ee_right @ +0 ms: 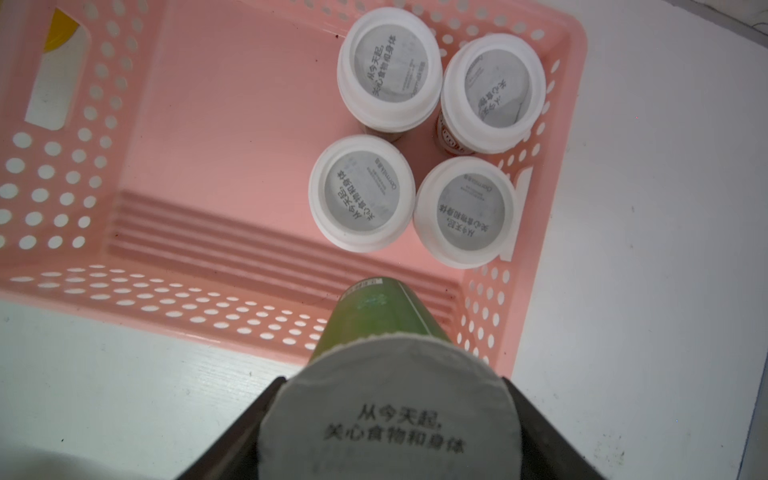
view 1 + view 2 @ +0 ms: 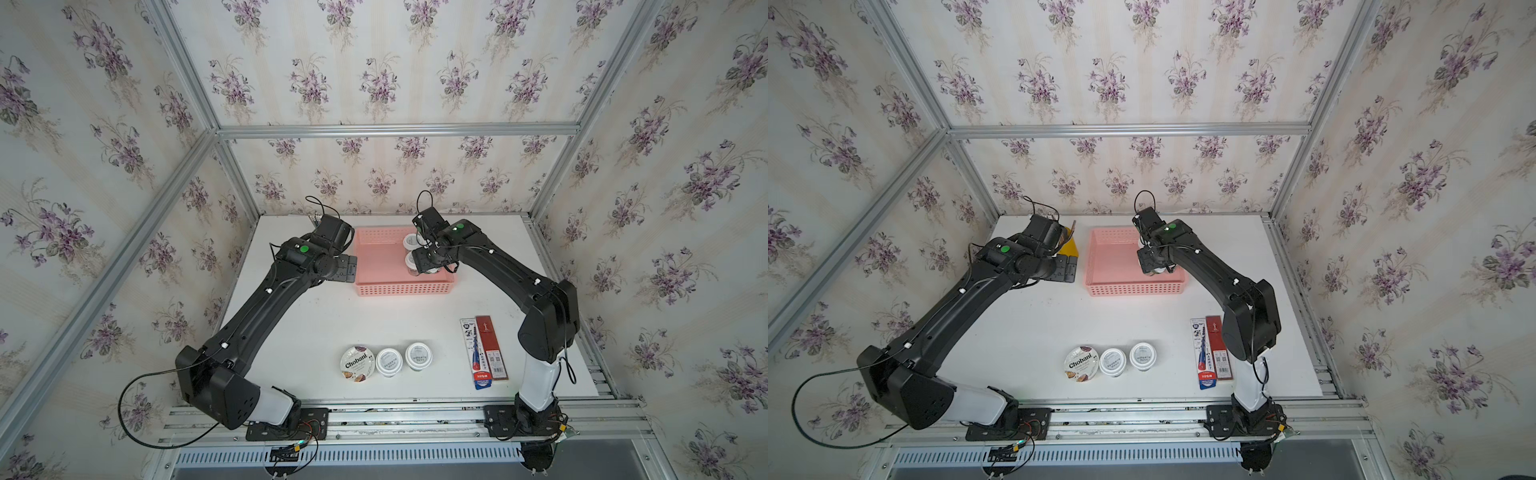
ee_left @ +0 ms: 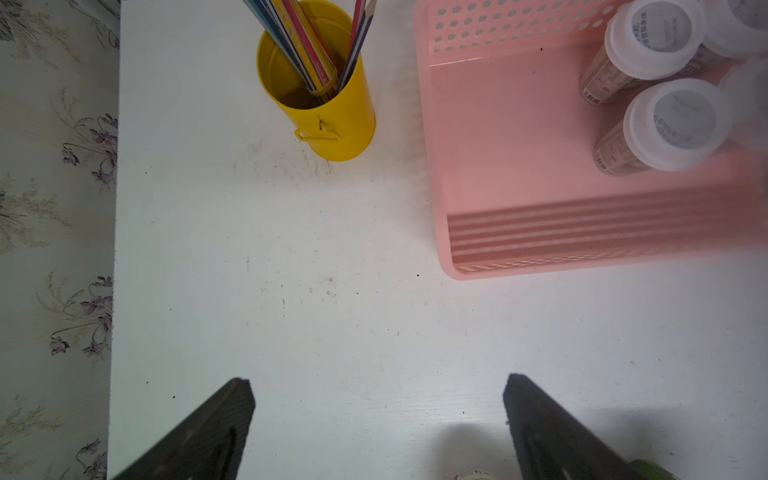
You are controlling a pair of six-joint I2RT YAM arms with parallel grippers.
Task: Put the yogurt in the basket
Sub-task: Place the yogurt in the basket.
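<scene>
The pink basket (image 2: 399, 287) (image 2: 1133, 289) stands at the back middle of the table. Several white-lidded yogurt cups (image 1: 388, 68) stand together in its right part, also seen in the left wrist view (image 3: 675, 122). My right gripper (image 1: 392, 380) (image 2: 428, 264) is shut on a green-sided yogurt cup (image 1: 386, 419) with a grey printed lid, held above the basket's near right corner. Near the front edge stand the Chobani cup (image 2: 358, 363) and two white-lidded cups (image 2: 389, 362) (image 2: 418, 356). My left gripper (image 3: 378, 386) (image 2: 347, 268) hangs open over bare table, left of the basket.
A yellow pencil cup (image 3: 320, 104) (image 2: 1069, 245) full of pencils stands left of the basket, behind my left wrist. Flat red and blue packets (image 2: 484, 353) lie at the front right, near my right arm's base. Papered walls close in the table's sides and back.
</scene>
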